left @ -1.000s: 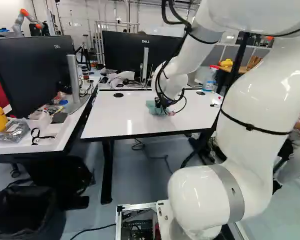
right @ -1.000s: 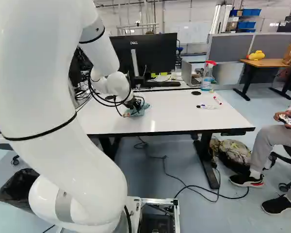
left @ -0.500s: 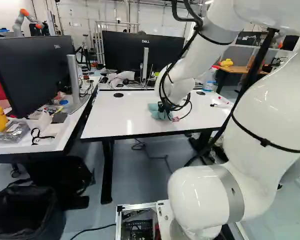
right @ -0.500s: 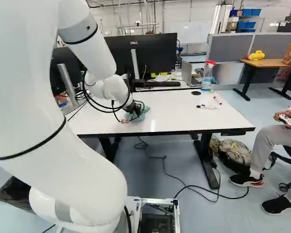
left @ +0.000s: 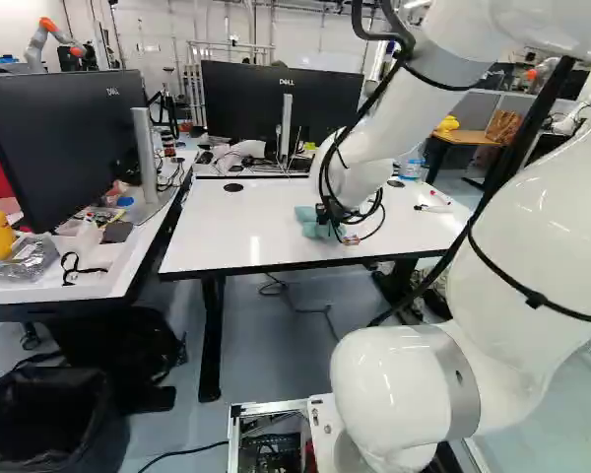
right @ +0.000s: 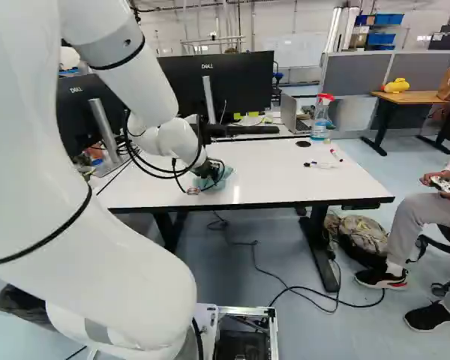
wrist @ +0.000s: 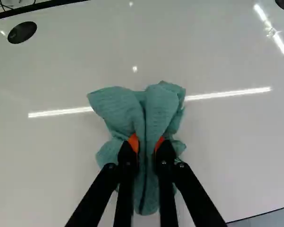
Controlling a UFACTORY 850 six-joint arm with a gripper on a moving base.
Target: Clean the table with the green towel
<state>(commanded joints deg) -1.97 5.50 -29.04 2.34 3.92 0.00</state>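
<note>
Wrist view: claw [wrist: 146, 144], nearly closed, pinches green towel [wrist: 162, 105] on tabletop [wrist: 236, 146], whose pens [right: 319, 165] a wide sweep could knock off.

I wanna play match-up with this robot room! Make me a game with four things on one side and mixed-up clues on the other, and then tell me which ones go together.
Things:
1. green towel
2. spray bottle
3. bin
4. pens

Clues:
A. black, standing on the floor
B. lying loose on the white table
C. bunched up and pinched between the robot's fingers
D. has a red top

Right pairs: 1-C, 2-D, 3-A, 4-B
</note>
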